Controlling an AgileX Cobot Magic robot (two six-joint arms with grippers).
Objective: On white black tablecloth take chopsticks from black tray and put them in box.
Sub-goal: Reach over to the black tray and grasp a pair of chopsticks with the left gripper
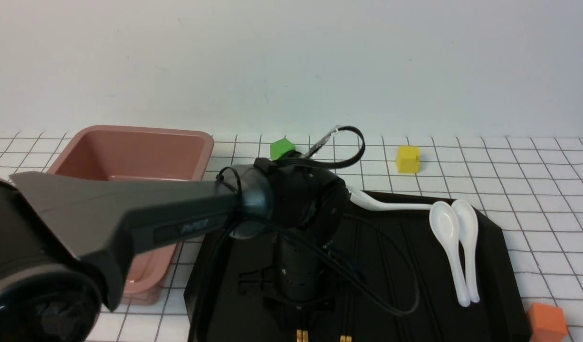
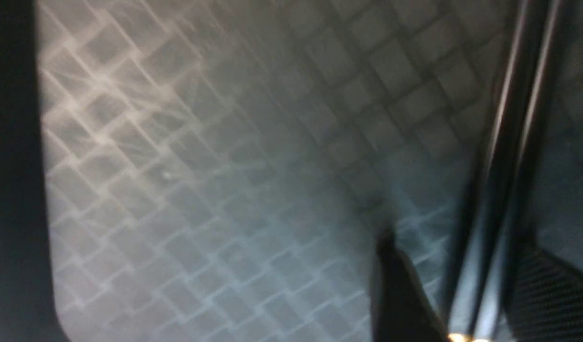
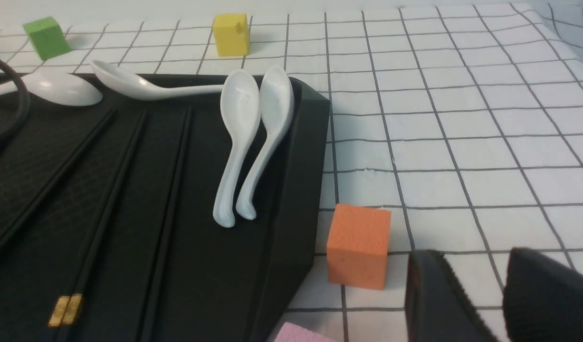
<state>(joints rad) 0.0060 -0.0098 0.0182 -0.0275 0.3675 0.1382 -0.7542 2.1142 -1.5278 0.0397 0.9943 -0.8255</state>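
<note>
The black tray lies on the tablecloth, right of the pinkish-brown box. My left arm reaches over the tray, and its gripper points straight down at the tray's near edge. In the blurred left wrist view the left gripper is open, and its fingers straddle a pair of chopsticks lying on the tray. Gold chopstick ends show below the wrist. More chopsticks lie along the tray. My right gripper hovers over the cloth, slightly open and empty.
Two white spoons lie side by side at the tray's right, and a third lies along its far edge. A green cube and a yellow cube stand behind the tray. An orange cube stands by its right corner.
</note>
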